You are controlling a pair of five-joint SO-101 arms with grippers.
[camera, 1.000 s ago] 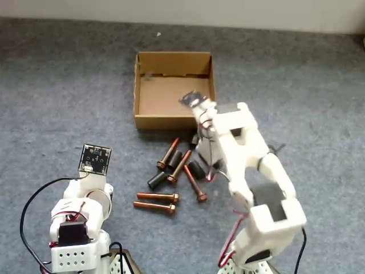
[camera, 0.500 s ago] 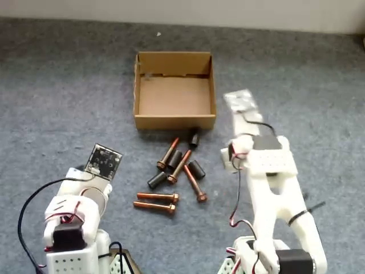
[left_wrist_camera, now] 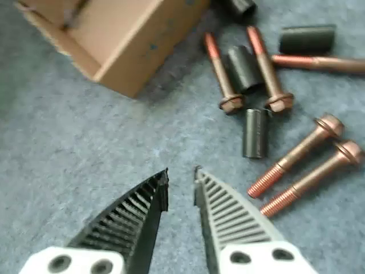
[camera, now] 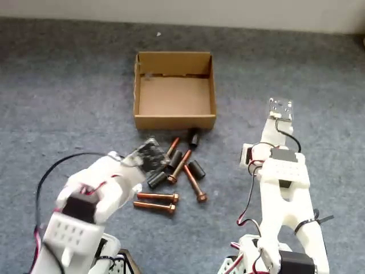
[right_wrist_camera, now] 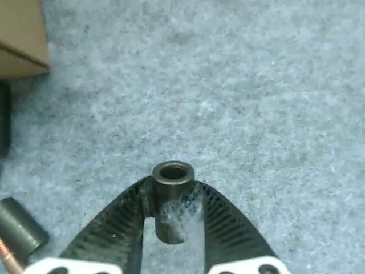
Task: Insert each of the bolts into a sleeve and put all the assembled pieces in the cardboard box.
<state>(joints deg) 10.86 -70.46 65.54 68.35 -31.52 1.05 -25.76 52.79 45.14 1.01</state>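
Several copper bolts [camera: 157, 196] and black sleeves [camera: 197, 169] lie in a loose pile in front of the cardboard box [camera: 174, 121]. My left gripper [left_wrist_camera: 180, 173] hovers over bare carpet just short of the pile, its fingers slightly open with nothing between them. The nearest sleeve [left_wrist_camera: 256, 132] and two parallel bolts [left_wrist_camera: 296, 154] lie just beyond its tips. My right gripper [right_wrist_camera: 173, 185] is shut on a black sleeve [right_wrist_camera: 173, 174], held upright with its bore facing the camera, over carpet to the right of the pile. The right arm [camera: 282, 171] stands right of the pile.
The box [left_wrist_camera: 114, 40] has nothing in it and its open top faces up. A corner of the box [right_wrist_camera: 20, 40] and another sleeve [right_wrist_camera: 20, 228] sit at the edge of the right wrist view. Grey carpet surrounds everything.
The right arm pulled back from the pile, near the box front, to the right. The left arm swung forward from its folded pose toward the pile.
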